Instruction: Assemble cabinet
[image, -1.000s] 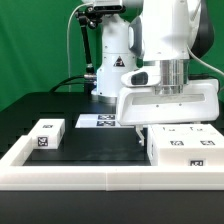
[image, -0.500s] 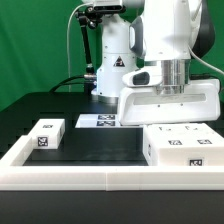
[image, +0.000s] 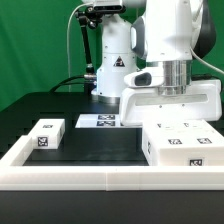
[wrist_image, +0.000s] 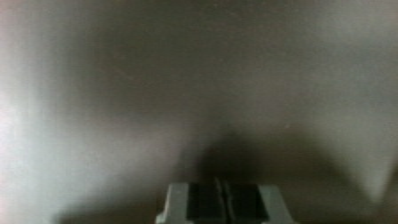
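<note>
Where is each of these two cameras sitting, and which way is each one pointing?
Exterior view: off the arm, facing the robot across the black table; it sees the small tagged block, the big white part and the arm.
Wrist view: on the wrist, looking past the gripper tips at a blurred pale surface, very close.
Shared: nothing for certain; that pale surface may be the big white part.

A plain green backdrop (image: 40, 40) stands well behind the fingers (wrist_image: 192, 203); the matte black counter (image: 100, 140) spreads beneath them, evenly lit.
</note>
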